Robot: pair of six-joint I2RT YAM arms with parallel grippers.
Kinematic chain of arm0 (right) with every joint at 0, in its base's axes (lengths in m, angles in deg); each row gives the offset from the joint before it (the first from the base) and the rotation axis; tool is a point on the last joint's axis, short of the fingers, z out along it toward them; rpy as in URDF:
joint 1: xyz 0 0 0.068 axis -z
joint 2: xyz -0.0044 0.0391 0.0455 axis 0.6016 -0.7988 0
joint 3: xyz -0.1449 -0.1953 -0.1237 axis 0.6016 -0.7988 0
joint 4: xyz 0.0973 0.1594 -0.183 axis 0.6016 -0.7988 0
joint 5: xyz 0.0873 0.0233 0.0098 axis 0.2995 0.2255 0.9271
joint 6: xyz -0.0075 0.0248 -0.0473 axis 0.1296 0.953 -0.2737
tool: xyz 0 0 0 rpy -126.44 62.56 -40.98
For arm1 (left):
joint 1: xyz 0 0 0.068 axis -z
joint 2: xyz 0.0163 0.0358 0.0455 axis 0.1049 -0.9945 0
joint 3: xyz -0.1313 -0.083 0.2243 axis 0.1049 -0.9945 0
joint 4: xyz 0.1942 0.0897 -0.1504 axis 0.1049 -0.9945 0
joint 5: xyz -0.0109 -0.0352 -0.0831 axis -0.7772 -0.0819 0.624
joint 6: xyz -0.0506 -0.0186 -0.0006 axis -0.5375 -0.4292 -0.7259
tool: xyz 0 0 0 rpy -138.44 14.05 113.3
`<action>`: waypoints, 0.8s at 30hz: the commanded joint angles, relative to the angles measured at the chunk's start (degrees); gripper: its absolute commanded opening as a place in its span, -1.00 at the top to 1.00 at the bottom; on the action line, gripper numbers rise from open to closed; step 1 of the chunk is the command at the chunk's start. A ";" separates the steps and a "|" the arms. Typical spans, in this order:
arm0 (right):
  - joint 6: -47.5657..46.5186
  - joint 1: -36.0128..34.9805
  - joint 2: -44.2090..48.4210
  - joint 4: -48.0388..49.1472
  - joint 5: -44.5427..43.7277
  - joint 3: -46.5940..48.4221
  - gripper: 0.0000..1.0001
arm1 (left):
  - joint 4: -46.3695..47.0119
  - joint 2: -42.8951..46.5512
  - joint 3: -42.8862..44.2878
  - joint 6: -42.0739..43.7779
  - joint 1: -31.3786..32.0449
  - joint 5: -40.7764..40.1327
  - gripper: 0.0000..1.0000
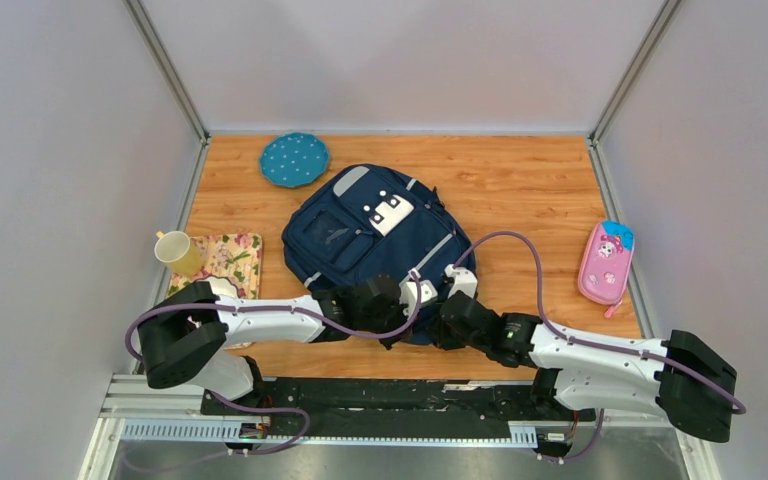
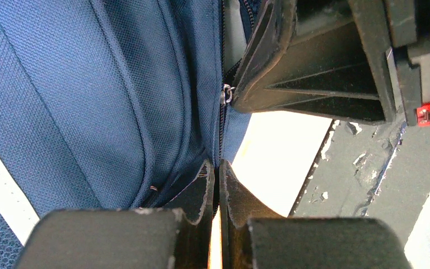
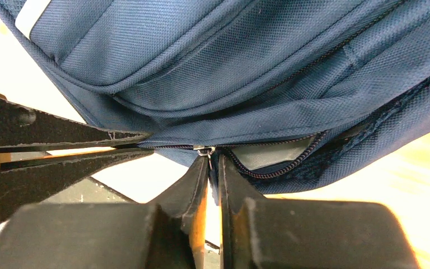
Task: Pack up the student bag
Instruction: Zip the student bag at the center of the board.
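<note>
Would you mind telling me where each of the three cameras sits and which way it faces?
Top external: above and behind the bases, facing down on the table and student bag; left arm and right arm show whole.
Left wrist: on the left arm, facing along the left gripper, shut on the bag's edge; own fingers below.
Right wrist: on the right arm, facing along the right gripper, shut on the zipper pull; own fingers below.
Shared: each wrist view also shows the other gripper and that zipper.

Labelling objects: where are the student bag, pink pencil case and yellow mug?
student bag (image 1: 352, 236), top view, front pocket.
pink pencil case (image 1: 605, 264), top view, its middle.
yellow mug (image 1: 179, 253), top view, its side.
</note>
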 commanded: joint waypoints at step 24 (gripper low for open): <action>-5.78 8.77 12.35 -15.65 -6.19 -1.33 1.00 | -11.93 26.25 -18.56 -3.15 0.42 -7.13 1.00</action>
